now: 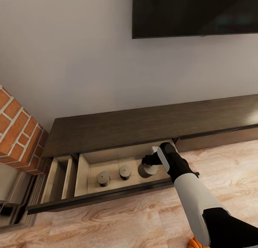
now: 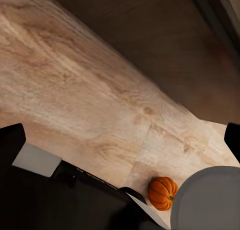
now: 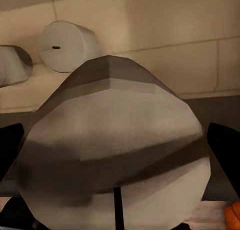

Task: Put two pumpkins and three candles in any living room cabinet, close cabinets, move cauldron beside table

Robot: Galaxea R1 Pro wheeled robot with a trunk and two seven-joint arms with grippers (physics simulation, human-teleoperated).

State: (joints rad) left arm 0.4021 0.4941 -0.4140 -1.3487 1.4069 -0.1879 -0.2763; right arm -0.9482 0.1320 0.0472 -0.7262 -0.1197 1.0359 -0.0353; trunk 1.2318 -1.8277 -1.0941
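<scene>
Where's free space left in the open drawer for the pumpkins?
The narrow compartment at the brick-fireplace end looks bare. In the main compartment, a strip along the back wall behind the candles is free. The middle is crowded: two candles stand in a row, and the right gripper holds the third candle at the right end.

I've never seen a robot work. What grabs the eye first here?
The open drawer of the long dark cabinet stands out: two candles stand inside, and the right gripper is at a third candle beside them. A pumpkin waits on the wood floor.
</scene>
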